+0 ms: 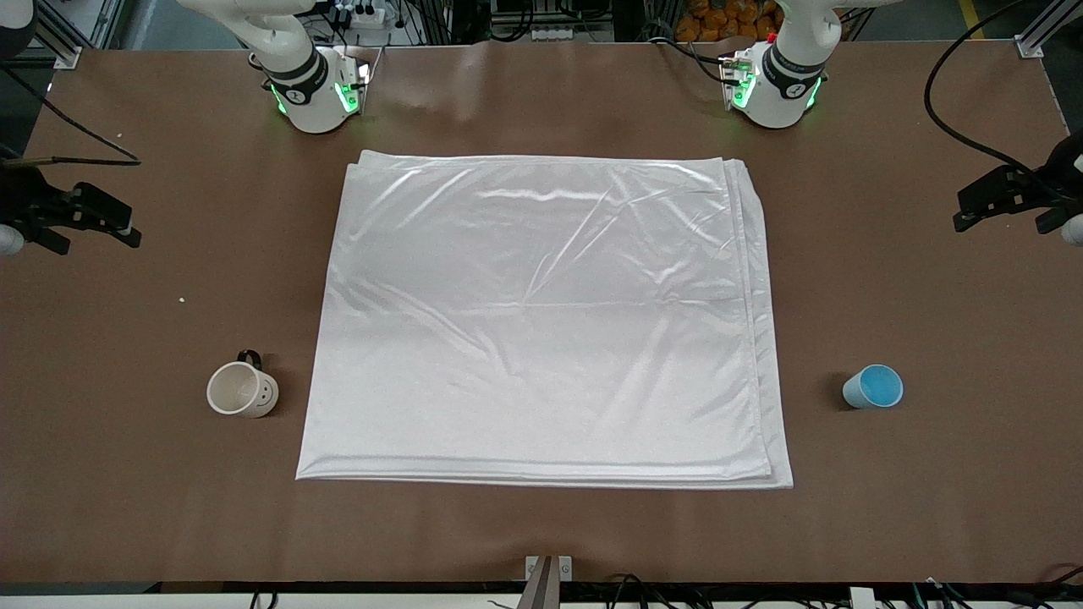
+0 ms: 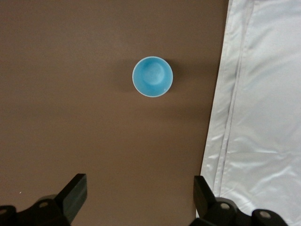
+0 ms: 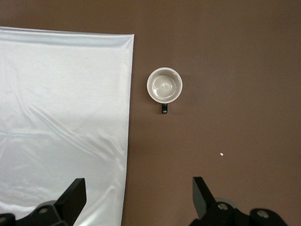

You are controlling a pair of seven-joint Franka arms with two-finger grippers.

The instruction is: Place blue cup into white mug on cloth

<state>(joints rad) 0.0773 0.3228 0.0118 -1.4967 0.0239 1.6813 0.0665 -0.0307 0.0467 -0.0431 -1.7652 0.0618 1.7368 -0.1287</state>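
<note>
The blue cup (image 1: 874, 386) stands upright on the bare table toward the left arm's end, beside the cloth (image 1: 541, 321). The white mug (image 1: 242, 389) stands upright on the bare table toward the right arm's end, beside the cloth, its black handle pointing toward the robot bases. My left gripper (image 1: 998, 225) is open and empty, up over the table's left-arm end; its wrist view shows the cup (image 2: 152, 76) and the cloth's edge (image 2: 254, 117) beneath its fingers (image 2: 141, 197). My right gripper (image 1: 91, 232) is open and empty over the other end, above the mug (image 3: 164, 85) and cloth (image 3: 61, 117), fingers (image 3: 138, 197) wide apart.
The brown table (image 1: 541, 533) has black cables hanging over both back corners (image 1: 956, 110). A small white crumb (image 1: 181, 299) lies near the mug's end and shows in the right wrist view (image 3: 221, 154). A metal bracket (image 1: 548, 568) sits at the table's front edge.
</note>
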